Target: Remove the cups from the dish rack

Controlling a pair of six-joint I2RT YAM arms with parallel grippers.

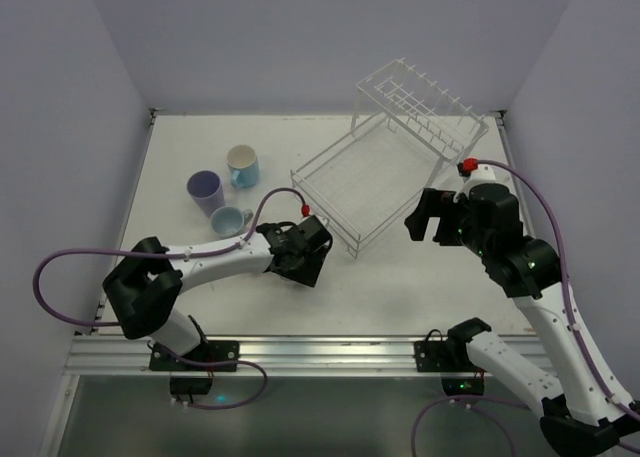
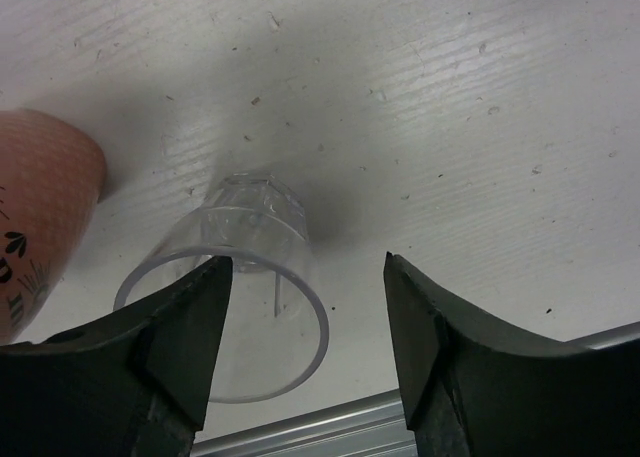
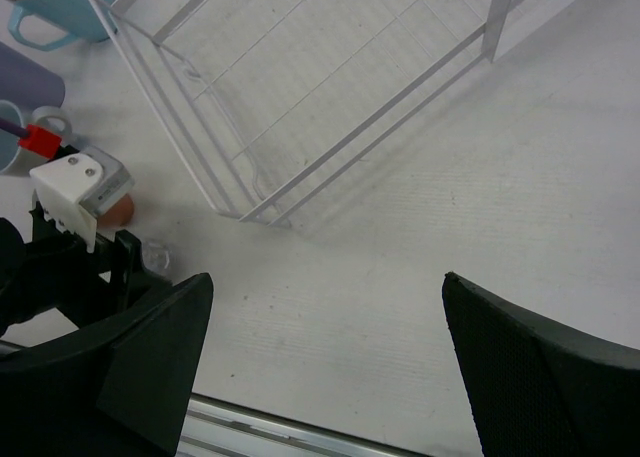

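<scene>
The clear dish rack stands at the back right with no mugs showing in it. The lavender mug, the light blue mug and the grey-blue mug stand on the table at the left. The salmon-pink mug shows at the left edge of the left wrist view, outside the fingers; in the top view it is hidden under the arm. My left gripper is open low over the table, near the rack's front corner. My right gripper is open and empty above the table in front of the rack.
A clear plastic cup stands upright on the table, its rim partly behind my left finger. The table's metal front rail runs just below. The three mugs also show at the top left of the right wrist view.
</scene>
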